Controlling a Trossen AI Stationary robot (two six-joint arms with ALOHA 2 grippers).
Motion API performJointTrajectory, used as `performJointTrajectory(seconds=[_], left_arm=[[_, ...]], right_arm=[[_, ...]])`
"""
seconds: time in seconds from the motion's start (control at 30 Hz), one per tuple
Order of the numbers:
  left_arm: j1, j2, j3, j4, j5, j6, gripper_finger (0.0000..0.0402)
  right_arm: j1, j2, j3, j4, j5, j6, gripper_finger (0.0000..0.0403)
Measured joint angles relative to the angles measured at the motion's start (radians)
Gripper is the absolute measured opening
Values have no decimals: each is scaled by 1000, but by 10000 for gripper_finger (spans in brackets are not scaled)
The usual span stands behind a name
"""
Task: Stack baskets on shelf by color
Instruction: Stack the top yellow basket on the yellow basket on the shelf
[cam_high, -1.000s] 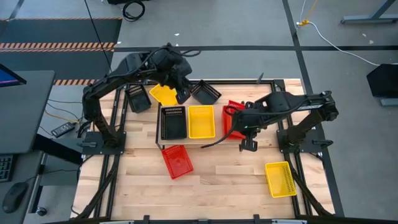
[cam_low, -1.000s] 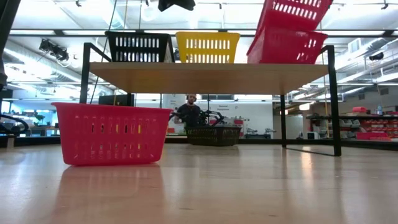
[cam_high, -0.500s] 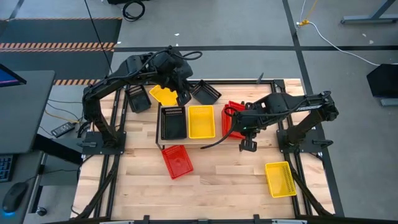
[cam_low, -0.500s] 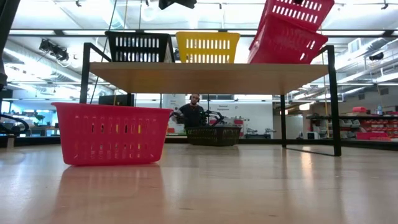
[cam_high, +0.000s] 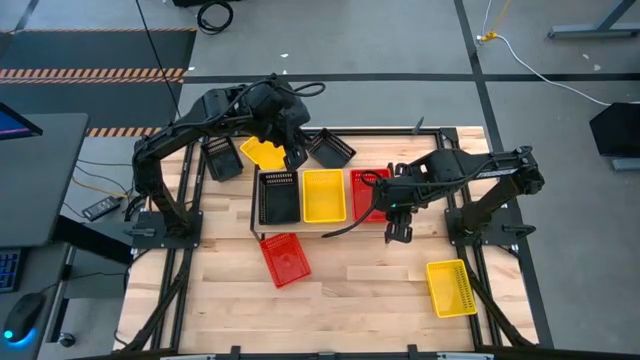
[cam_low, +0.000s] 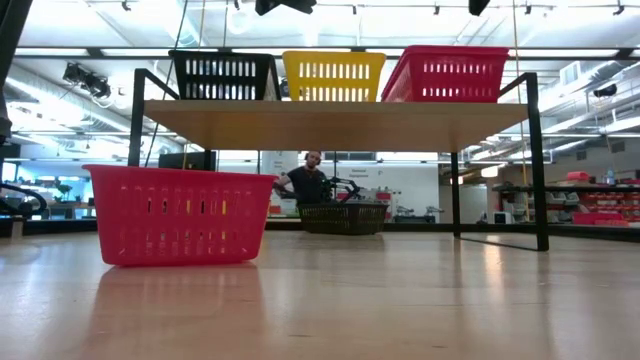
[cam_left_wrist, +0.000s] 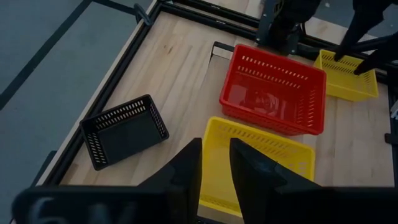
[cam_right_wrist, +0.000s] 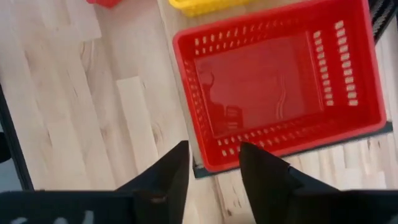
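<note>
Where wooden tabletop (cam_low: 400, 300) ends, a lab opens.

On the shelf (cam_low: 330, 124) stood a black basket (cam_high: 279, 196), a yellow one (cam_high: 323, 195) and a red one (cam_high: 367, 193), side by side, upright. Another red basket (cam_high: 284, 259) sat on the table before it; a yellow basket (cam_high: 451, 287) lay well apart.

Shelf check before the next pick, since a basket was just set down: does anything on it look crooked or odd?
Nothing stands out. The black basket, yellow basket and red basket sit level side by side on the shelf.
</note>
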Motion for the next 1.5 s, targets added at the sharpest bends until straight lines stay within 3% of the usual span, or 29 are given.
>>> performJointTrajectory(seconds=[0.2, 0.4, 0.83, 1.13, 1.4, 1.5], left_arm=[[-5, 0, 0, -1, 0, 2, 95], [-40, 0, 0, 5, 0, -2, 92], [-238, 0, 0, 92, 11, -66, 98], [-369, 0, 0, 99, -48, -173, 98], [-456, 0, 0, 93, -111, -280, 98], [-479, 0, 0, 7, -169, -293, 98]], right_arm=[[21, -25, 0, 1, -141, 81, 151], [76, -32, 0, 2, -149, 224, 149], [328, -26, -188, 2, -295, 718, 148], [597, -26, -227, 59, -253, 1158, 148], [757, -26, -258, 108, -198, 1395, 148], [792, -26, -267, 111, -171, 1440, 148]])
